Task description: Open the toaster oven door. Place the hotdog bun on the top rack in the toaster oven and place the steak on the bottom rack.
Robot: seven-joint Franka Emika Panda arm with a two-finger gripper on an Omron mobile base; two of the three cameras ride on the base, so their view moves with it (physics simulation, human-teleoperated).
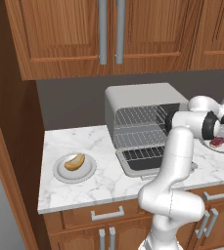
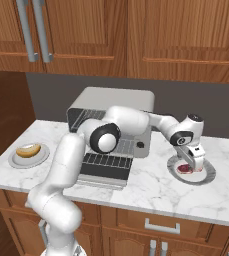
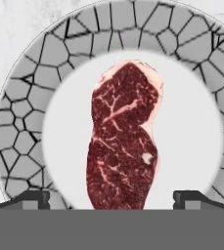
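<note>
1. Our claw (image 2: 192,161) hangs released just above the steak (image 3: 122,139). In the hand view a finger tip (image 3: 33,199) rises on each side of the meat, well apart, with nothing between them but the steak below. We judge this is the line-up for a pinch across its narrow width.
2. The steak lies lengthwise on a plate (image 3: 15,112) with a cracked grey rim, on the worktop (image 2: 146,185) to the right of the oven (image 2: 118,97). Kept flat on the plate's white middle, it leaves room for a finger tip on either side.
3. The oven door (image 1: 145,163) is already down, lying flat out over the worktop, so both racks are reachable: the top rack (image 1: 135,116) and the bottom rack (image 1: 138,138) show as wire grids inside.
4. The bun (image 1: 75,161) sits on its own plate (image 1: 59,172) left of the oven, untouched, well apart from the claw.
5. Hard to make out: in the left base view the arm covers part of the oven's right side and a little of the steak. In the right base view the arm hides much of the oven's mouth, so we cannot tell the racks apart there. Whether the finger tips touch the plate we cannot tell.
</note>
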